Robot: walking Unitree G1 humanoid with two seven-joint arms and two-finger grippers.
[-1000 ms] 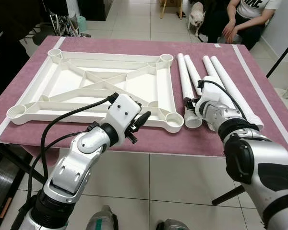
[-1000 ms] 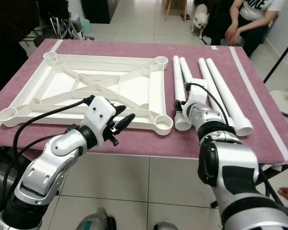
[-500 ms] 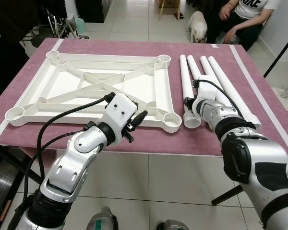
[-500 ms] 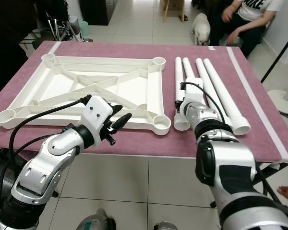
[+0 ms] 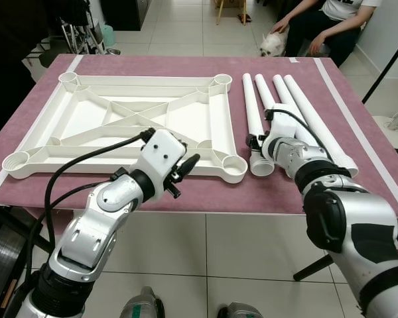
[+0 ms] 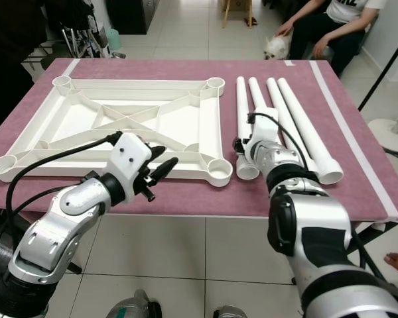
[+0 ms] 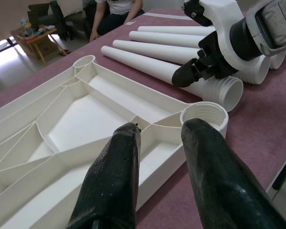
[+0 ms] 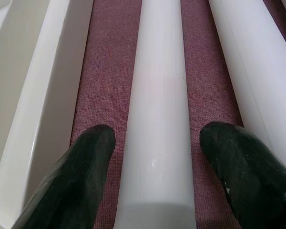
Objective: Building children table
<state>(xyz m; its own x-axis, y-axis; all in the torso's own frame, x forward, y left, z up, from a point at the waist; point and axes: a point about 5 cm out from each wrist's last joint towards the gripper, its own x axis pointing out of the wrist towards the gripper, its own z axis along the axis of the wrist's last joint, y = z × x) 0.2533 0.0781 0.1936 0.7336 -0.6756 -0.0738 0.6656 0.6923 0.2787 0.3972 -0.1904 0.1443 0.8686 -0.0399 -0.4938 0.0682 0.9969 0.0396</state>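
White plastic makes up the tabletop frame (image 5: 129,122), laid upside down on the maroon counter (image 5: 186,195), with four leg tubes (image 5: 288,106) side by side just to its right. The right gripper (image 8: 155,157) is placed with fingers spread astride the leftmost tube (image 8: 159,119), unclenched. The left gripper (image 7: 159,157) is held with parted fingers near the frame's corner socket (image 7: 204,114)

White tabletop (image 5: 119,126) & legs (image 5: 255,116); maroon cloth (image 5: 205,195).
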